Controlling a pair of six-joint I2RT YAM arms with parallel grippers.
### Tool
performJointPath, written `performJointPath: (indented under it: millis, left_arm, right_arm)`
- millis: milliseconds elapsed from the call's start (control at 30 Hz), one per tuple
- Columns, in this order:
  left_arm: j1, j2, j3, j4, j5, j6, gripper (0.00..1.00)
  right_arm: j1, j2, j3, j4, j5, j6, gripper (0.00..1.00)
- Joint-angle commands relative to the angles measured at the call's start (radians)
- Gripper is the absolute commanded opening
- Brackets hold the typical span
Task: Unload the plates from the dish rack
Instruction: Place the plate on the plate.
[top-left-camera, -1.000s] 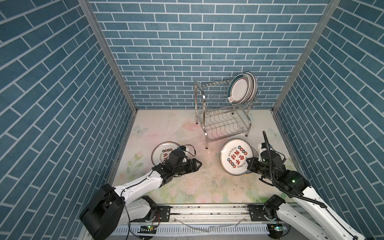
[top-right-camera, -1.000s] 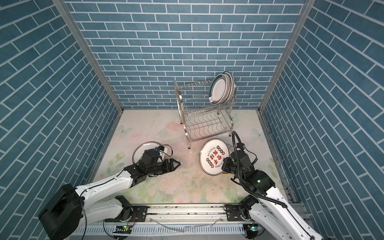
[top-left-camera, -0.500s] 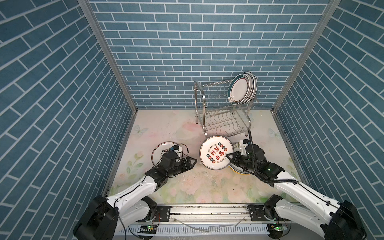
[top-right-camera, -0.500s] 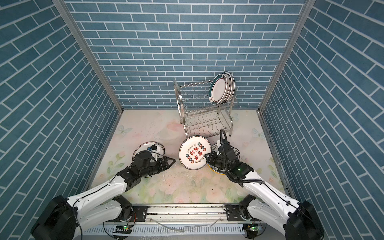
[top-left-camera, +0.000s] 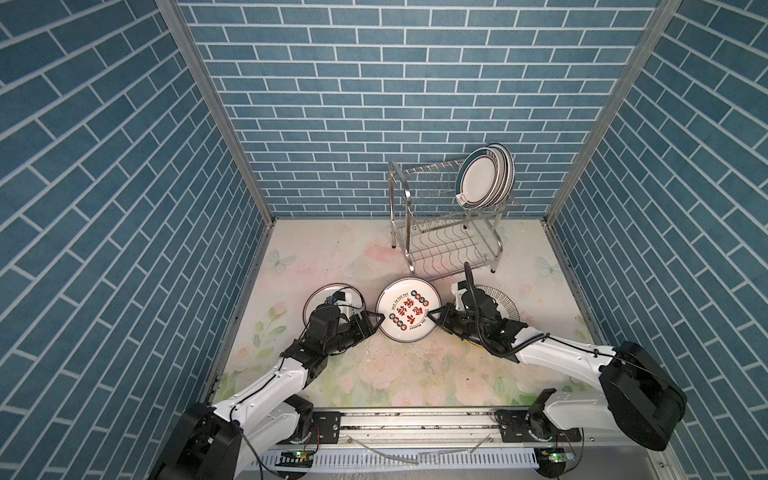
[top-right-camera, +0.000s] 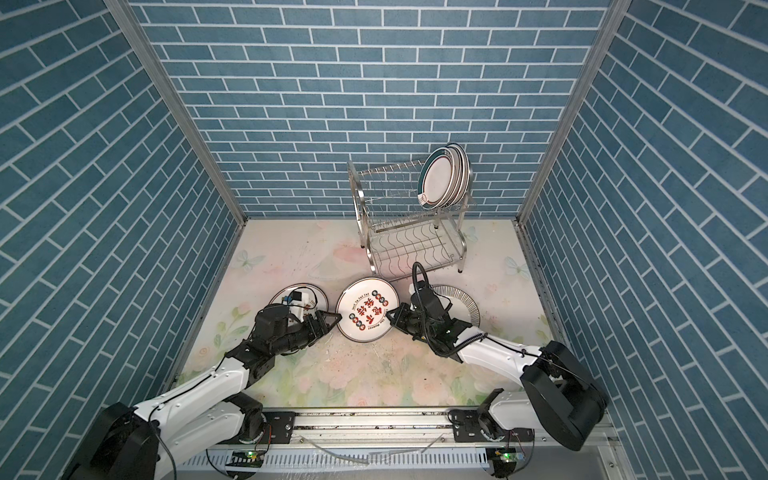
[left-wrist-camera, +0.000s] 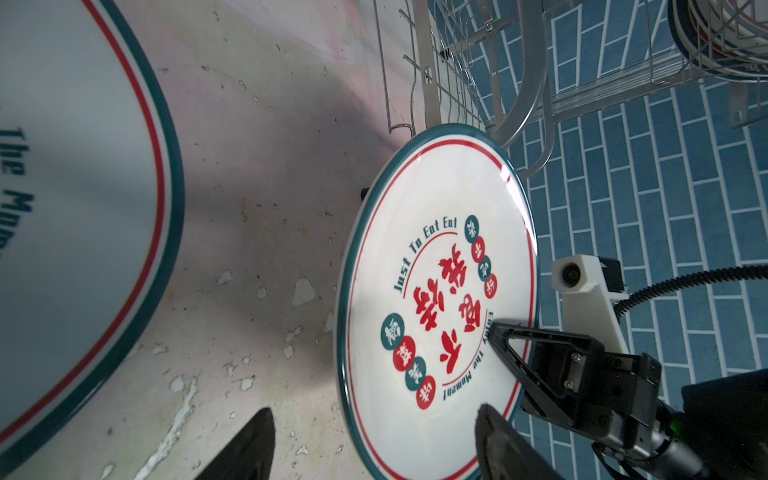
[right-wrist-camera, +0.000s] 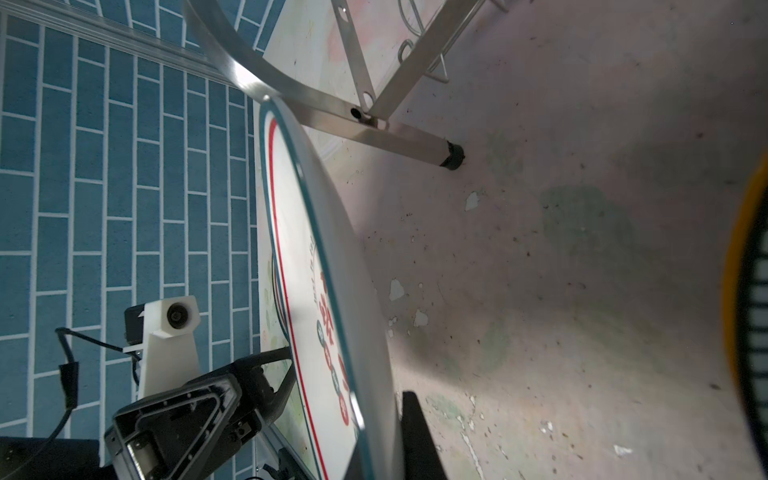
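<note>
White lettered plate (top-left-camera: 408, 309), both top views: raised off the floral mat (top-left-camera: 374, 374), tilted, between the two claws, just in front of the rack (top-left-camera: 405, 199).
Right claw (top-left-camera: 433, 316): clamped on that plate's rim, on its right side.
Left claw (top-left-camera: 376, 323): jaws apart, at the opposite rim; this is the free arm, and the nearer one.
Rack load: stack of plates (top-left-camera: 484, 178) upright on the upper tier, at its right end.
Mat: green-rimmed plate (top-left-camera: 328, 291) under the left arm, striped plate (top-left-camera: 505, 301) under the right arm.
Left wrist view: lettered plate (left-wrist-camera: 436, 291) face-on, straight ahead; its near rim lies between the spread fingers (left-wrist-camera: 245, 453); contact not certain.
Right wrist view: lettered plate (right-wrist-camera: 328, 270) nearly edge-on; left claw (right-wrist-camera: 187, 407) at its far rim.
Judgement: handover likely; left claw should close across the rim before the right claw lets go.
</note>
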Motion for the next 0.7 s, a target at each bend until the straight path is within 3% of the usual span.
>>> performJointPath:
  millis: [0,300,667]
  left_arm:
    - [0.033,-0.002,-0.016,0.040,0.037,0.002,0.77]
    - [0.049,0.073,0.051,0.072,0.065,-0.002,0.65]
    - [0.055,0.066,0.056,0.052,0.054,0.001,0.37]
  right_arm:
    - [0.015,0.032,0.068,0.189,-0.050,0.083,0.00]
    - [0.063,0.103,0.113,0.289,-0.062,0.146,0.00]
    - [0.073,0.170,0.137,0.334,-0.092,0.160,0.00]
